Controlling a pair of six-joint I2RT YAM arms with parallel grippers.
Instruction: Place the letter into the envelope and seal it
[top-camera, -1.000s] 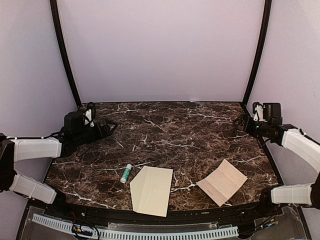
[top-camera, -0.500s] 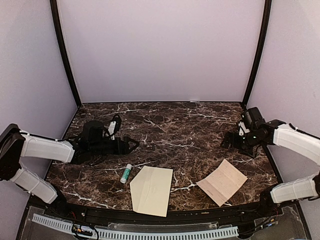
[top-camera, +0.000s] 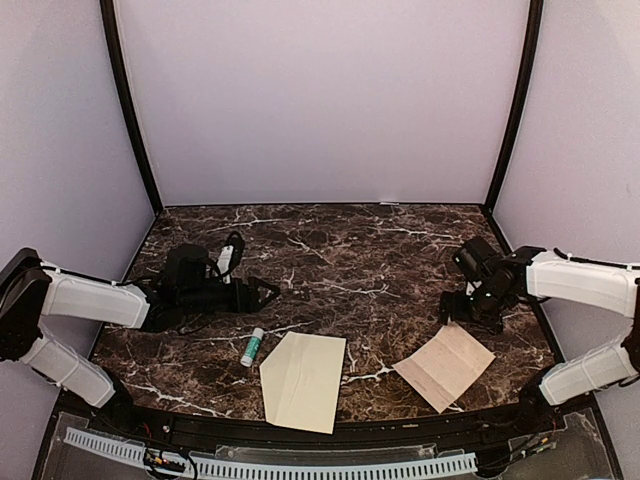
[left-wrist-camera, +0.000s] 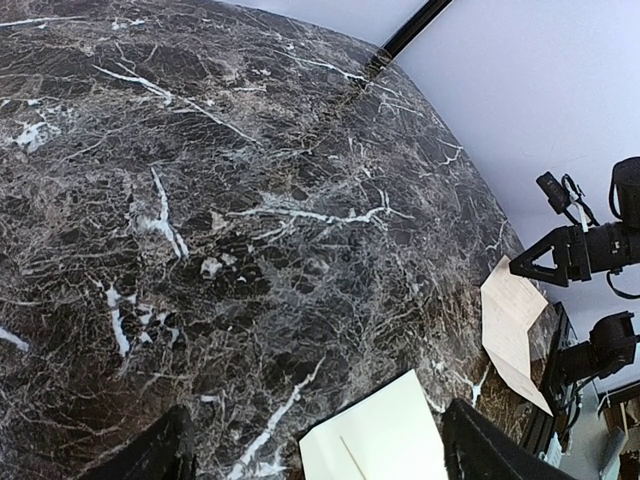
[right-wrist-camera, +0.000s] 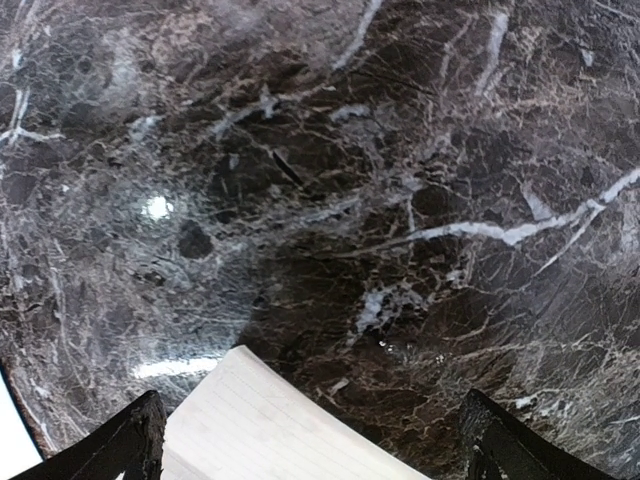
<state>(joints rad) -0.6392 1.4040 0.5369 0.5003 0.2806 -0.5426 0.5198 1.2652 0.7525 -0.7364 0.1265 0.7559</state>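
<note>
The cream envelope lies flat near the table's front edge, left of centre; its corner shows in the left wrist view. The tan creased letter lies to its right and shows in the right wrist view and the left wrist view. My left gripper is open and empty, low over the table, behind and left of the envelope. My right gripper is open and empty, just above the letter's far corner.
A white glue stick with a green label lies just left of the envelope. The dark marble table is ringed by pale walls and two black corner posts.
My left arm swung in from the far left toward the middle and lowered. My right arm came down from the back right to the letter's far corner.
</note>
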